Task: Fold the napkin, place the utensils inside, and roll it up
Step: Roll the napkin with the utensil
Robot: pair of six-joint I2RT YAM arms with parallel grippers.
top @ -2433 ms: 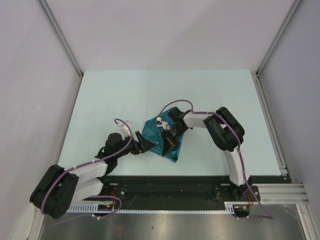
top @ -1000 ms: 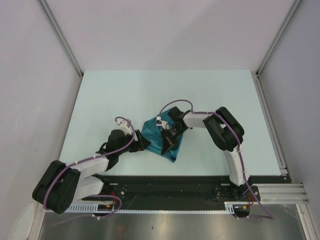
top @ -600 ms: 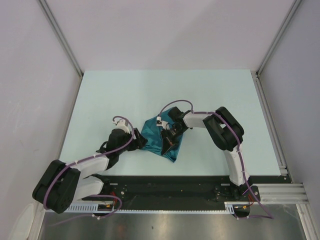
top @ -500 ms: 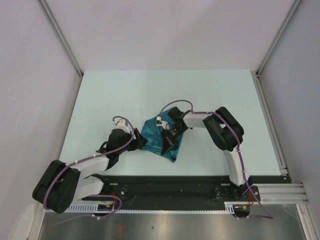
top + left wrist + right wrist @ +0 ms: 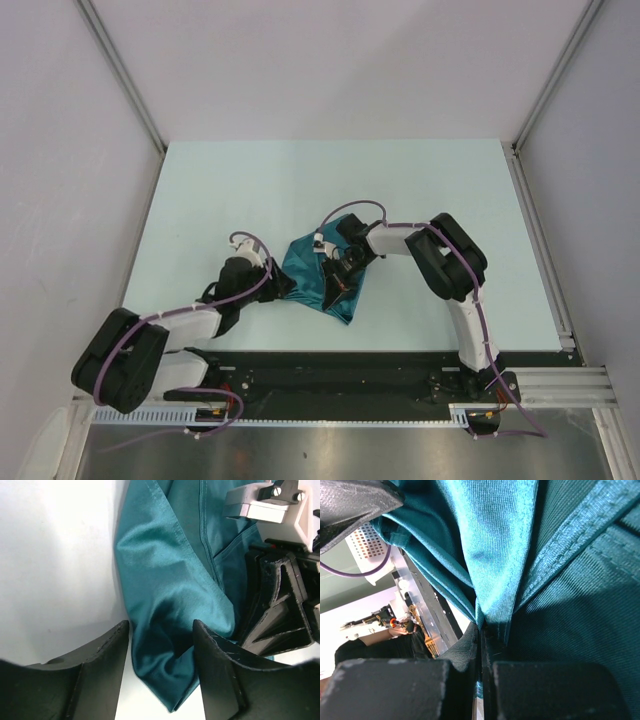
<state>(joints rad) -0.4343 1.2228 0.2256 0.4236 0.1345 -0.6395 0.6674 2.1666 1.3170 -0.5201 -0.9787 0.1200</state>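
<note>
The teal napkin (image 5: 308, 268) lies bunched on the table between both arms. My right gripper (image 5: 336, 284) is shut on a raised fold of the napkin (image 5: 505, 545). In the right wrist view that cloth is pinched in the closed gap at the gripper (image 5: 481, 635). My left gripper (image 5: 284, 288) is at the cloth's left corner. In the left wrist view its jaws stand apart around a hanging lobe of the napkin (image 5: 165, 580), with the gripper (image 5: 161, 630) still open and the right arm's gripper body (image 5: 280, 605) just beyond. The utensils are hidden.
The pale table (image 5: 250, 180) has grey walls on three sides. An aluminium rail (image 5: 540, 240) runs along its right edge. The black base strip (image 5: 330, 370) with both arm mounts lines the near edge.
My left gripper has come down onto the napkin's left corner and its jaws have narrowed around the cloth. The right gripper holds its fold as before.
</note>
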